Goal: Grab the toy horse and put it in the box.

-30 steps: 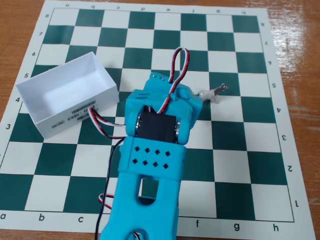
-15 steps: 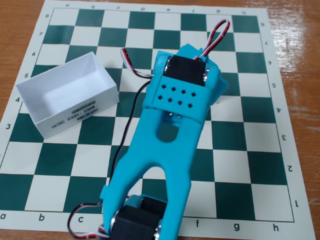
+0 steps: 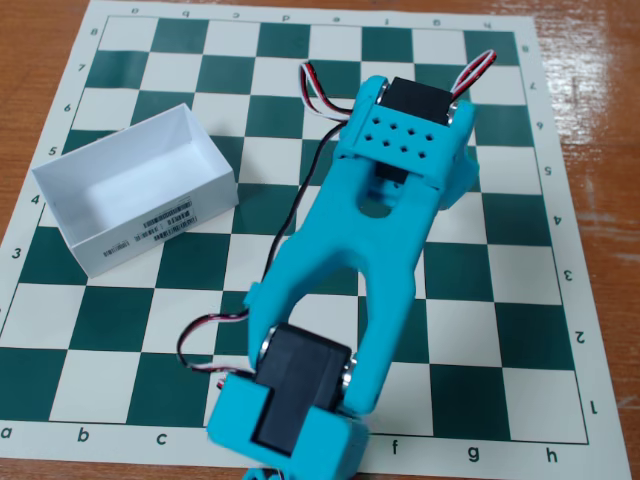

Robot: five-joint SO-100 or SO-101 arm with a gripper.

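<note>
The white open-top box stands on the left of the chessboard in the fixed view, its barcode label on the near long side and nothing inside it. My cyan arm reaches from the bottom edge up across the board's middle. Its wrist block with a black servo hangs over the squares right of centre. The gripper is underneath that block; only a cyan edge pokes out on the right, and its fingers are hidden. The toy horse is hidden under the arm.
A green-and-white chessboard mat covers the wooden table. Red, white and black servo wires loop beside the wrist. The box's right corner is about two squares left of the arm.
The arm has stretched forward and to the right, and its wrist now covers the spot where the toy horse stood in view a second ago. The box has not moved.
</note>
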